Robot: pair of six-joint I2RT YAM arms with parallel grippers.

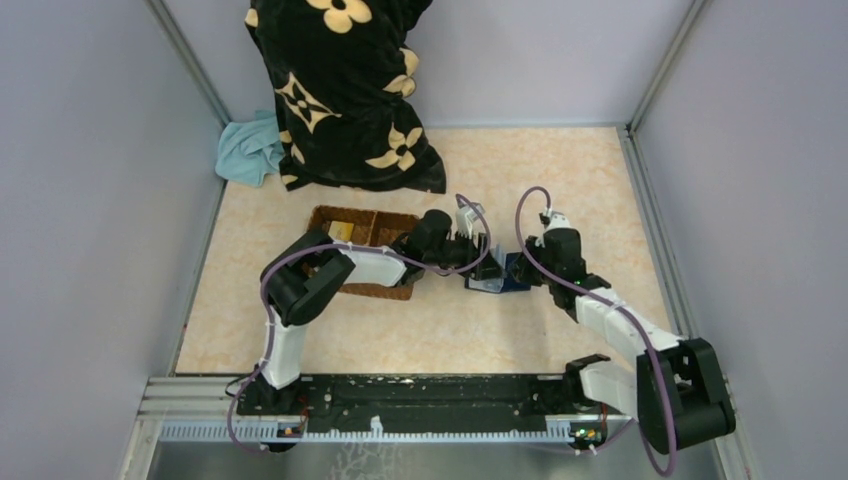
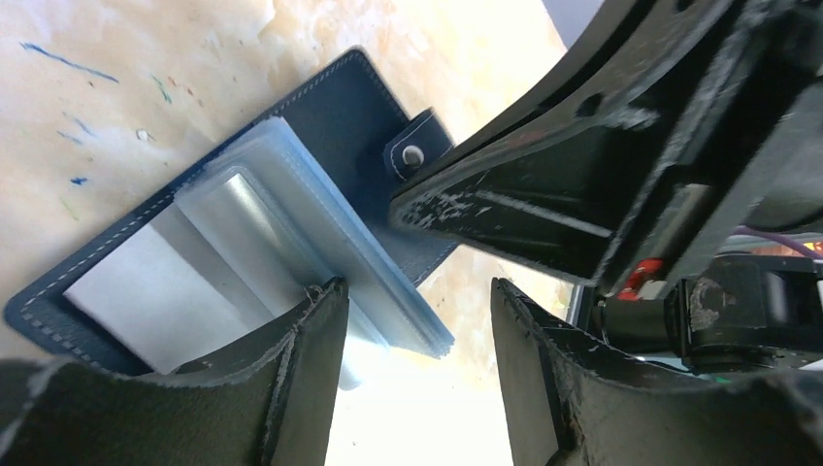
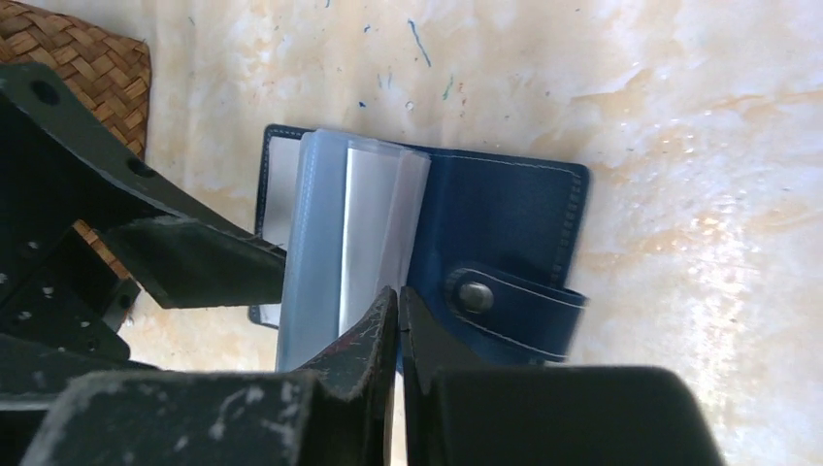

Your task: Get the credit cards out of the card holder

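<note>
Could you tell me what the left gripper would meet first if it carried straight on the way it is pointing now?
Most likely the clear sleeves of the open card holder: their edge lies right ahead, between the open fingers of the left gripper. Depth is hard to judge.

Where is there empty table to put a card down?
Bare table: right of the card holder up to the wall, and the near strip between basket and arm bases. Crowded: around the card holder, where left gripper and right gripper meet, and far left by cushion and cloth.
</note>
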